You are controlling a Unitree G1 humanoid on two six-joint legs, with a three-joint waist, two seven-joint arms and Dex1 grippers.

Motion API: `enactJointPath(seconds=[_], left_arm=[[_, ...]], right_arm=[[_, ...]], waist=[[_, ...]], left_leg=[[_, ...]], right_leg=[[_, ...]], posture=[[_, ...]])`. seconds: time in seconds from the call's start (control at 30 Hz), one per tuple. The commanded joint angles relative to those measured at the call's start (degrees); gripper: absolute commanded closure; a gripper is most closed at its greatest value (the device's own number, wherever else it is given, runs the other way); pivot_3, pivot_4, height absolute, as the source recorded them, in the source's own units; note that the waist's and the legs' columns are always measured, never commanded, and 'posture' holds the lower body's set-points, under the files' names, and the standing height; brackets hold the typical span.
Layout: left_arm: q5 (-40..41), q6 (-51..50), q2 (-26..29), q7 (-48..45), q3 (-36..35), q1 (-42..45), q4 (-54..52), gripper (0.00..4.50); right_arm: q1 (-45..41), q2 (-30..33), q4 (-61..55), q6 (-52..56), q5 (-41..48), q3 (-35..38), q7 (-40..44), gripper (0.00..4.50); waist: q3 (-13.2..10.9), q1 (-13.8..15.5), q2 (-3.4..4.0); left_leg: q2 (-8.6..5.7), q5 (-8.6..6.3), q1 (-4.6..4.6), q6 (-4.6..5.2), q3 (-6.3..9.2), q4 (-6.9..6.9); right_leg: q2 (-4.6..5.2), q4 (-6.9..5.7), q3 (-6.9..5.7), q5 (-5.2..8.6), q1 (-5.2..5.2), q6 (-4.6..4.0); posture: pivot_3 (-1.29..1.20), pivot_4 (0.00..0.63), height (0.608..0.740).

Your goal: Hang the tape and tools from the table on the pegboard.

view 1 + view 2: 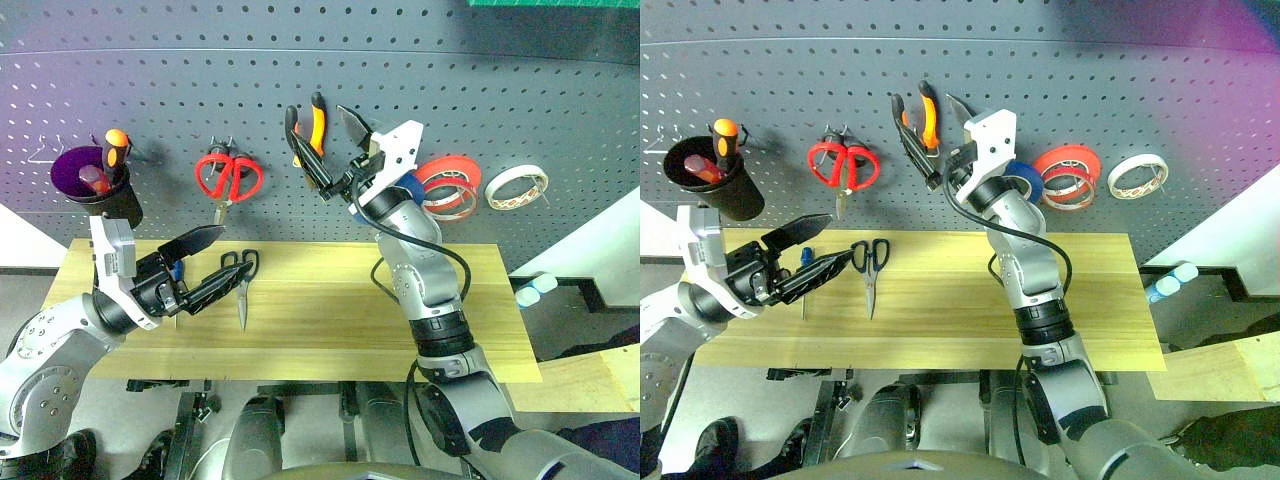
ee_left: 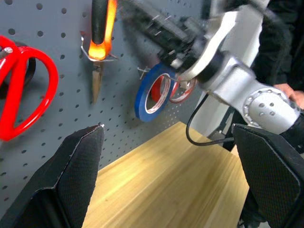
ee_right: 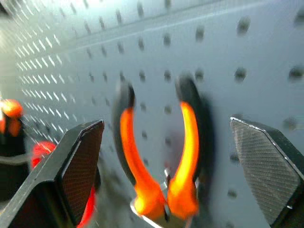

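Counted across the pegboard (image 1: 560,90) and the table (image 1: 330,300)

Two pairs of scissors: red scissors (image 1: 228,178) hung, black scissors (image 1: 240,272) lying on the table. One pliers (image 1: 308,130). One blue tape (image 2: 152,91), two red-orange rolls (image 1: 448,185), one white roll (image 1: 517,186). One black cup (image 1: 97,185) holding an orange-handled screwdriver (image 1: 116,150); one blue-handled screwdriver (image 1: 806,262) on the table.

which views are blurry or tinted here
Right wrist view: the pliers and pegboard holes are smeared by motion blur, while the fingers stay sharp. Left wrist view: the right gripper is blurred, the blue tape fairly crisp. Eye views: sharp, with a purple tint toward the corners and the pegboard rows bowed by the lens.
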State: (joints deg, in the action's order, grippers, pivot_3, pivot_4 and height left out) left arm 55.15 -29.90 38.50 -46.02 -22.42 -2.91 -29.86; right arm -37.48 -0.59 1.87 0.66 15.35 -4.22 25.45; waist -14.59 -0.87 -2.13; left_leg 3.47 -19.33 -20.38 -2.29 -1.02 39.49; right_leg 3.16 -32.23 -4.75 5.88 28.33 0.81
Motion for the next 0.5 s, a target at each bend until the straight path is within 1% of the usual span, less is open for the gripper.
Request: enactJointPath(seconds=[0.03,0.27,0.43,0.5], left_arm=[[0.60,0.22,1.17,-0.60,-1.30,0.40,-1.05,0.00],[0.72,0.01,2.37,-1.13,-1.37,1.40,0.07,0.00],[0.52,-0.05,2.70,-1.77,-0.97,1.91,0.80,0.00],[0.02,0.19,2.43,-1.79,-0.62,1.78,0.98,0.00]], right_arm=[[0.73,0.21,-5.25,-0.41,2.47,-0.88,2.63,0.05],[3.78,1.32,-12.64,5.73,9.11,-2.17,6.82,0.05],[7.80,4.48,-18.74,11.47,14.98,-2.25,10.48,0.05],[9.35,6.59,-21.27,15.26,19.04,-1.54,12.29,0.05]], waist=[[0.00,0.04,0.00],[-0.01,0.02,0.01],[-0.01,0.06,0.01],[-0.02,0.05,0.02]], left_leg=[[0.00,0.00,0.01,0.00,-0.01,-0.05],[0.01,0.00,0.01,0.00,-0.01,-0.32],[0.01,0.00,0.03,0.00,-0.01,-0.32],[0.01,0.00,0.03,0.00,-0.01,-0.32]], right_leg=[[0.00,0.01,0.00,0.00,0.01,0.01],[-0.07,0.03,0.00,-0.04,0.13,0.06],[-0.07,0.02,0.01,0.04,0.12,-0.07],[-0.07,0.03,0.01,0.04,0.12,-0.07]], posture=[[0.02,0.190,0.733],[0.01,0.197,0.733],[0.00,0.207,0.733],[0.00,0.214,0.733]])
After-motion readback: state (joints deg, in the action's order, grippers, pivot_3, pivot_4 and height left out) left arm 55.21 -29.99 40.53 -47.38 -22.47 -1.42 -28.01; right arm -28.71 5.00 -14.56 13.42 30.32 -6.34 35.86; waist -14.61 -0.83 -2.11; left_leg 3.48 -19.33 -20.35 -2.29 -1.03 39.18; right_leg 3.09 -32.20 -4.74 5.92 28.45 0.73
